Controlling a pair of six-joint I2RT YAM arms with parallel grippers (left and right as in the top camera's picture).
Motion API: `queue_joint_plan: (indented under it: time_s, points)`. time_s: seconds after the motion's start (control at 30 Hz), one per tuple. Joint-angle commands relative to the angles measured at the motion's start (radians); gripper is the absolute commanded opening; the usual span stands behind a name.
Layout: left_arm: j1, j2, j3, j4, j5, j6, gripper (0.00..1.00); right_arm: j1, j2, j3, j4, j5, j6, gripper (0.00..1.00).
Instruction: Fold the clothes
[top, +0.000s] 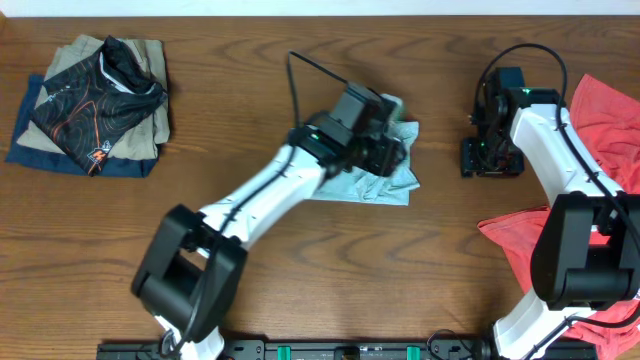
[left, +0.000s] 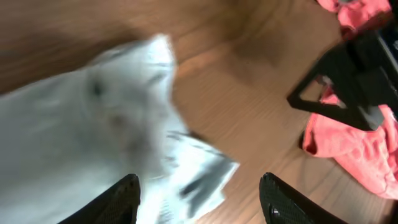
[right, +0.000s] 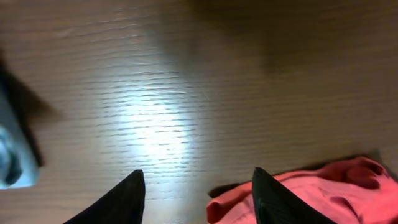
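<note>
One camera looks straight down on the tabletop (top: 90, 250). My wrist cameras sit close above it, both showing red cloth (right: 323, 190).

Table (right: 155, 118): grained wood, satin sheen with glare; pale green garment (top: 398, 182) and red garment (top: 605, 115): soft matt cloth, creased.

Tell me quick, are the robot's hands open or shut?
Left gripper: open, above the pale garment, holding nothing.
Right gripper: open, empty, over the table.
</note>
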Motion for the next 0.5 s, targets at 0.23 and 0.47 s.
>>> queue_joint_plan:
  time_s: [0.23,0.47]
  points:
    - [0.323,-0.101,0.013,-0.215,-0.049,0.023,0.64,0.100,-0.023,-0.002,0.090,-0.531,-0.277,0.56]
    - [0.433,-0.082,0.013,-0.313,-0.051,0.022,0.68,0.209,-0.023,-0.002,0.178,-0.590,-0.206,0.56]
